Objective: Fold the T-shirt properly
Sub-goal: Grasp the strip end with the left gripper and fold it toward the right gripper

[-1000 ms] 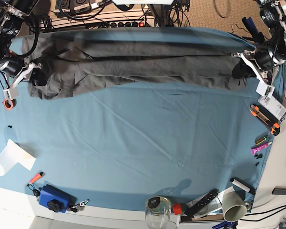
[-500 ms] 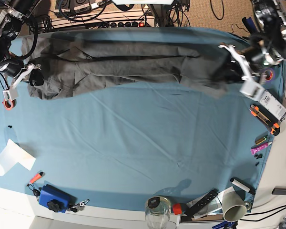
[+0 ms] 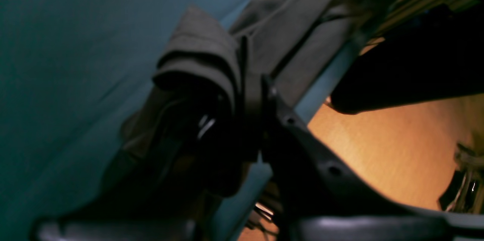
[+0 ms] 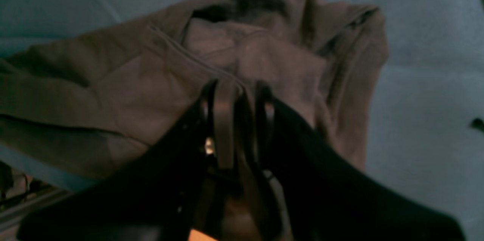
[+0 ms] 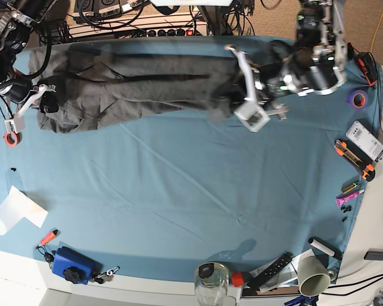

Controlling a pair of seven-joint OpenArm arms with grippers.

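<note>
We see the T-shirt [image 5: 134,86] lying as a long, wrinkled band along the far edge of the tablecloth [image 5: 191,191]. Its end on the base view's right is doubled back toward the middle of the cloth and raised off it. The left gripper [image 5: 233,89] holds that end near the table's centre line; in the left wrist view its jaws are pressed onto a bunched fold of the dark fabric [image 3: 204,56], which drapes over the fingers. The right gripper [image 5: 46,102] sits at the opposite end of the garment, at the base view's left; in the right wrist view its fingers [image 4: 223,127] pinch a narrow pleat of the shirt [image 4: 234,56], the rest of the cloth spreading beyond them on the blue-teal surface. Loose tools, a roll of tape [image 5: 356,97] and a glass jar [image 5: 211,284] lie along the table's margins, well apart from the shirt.
</note>
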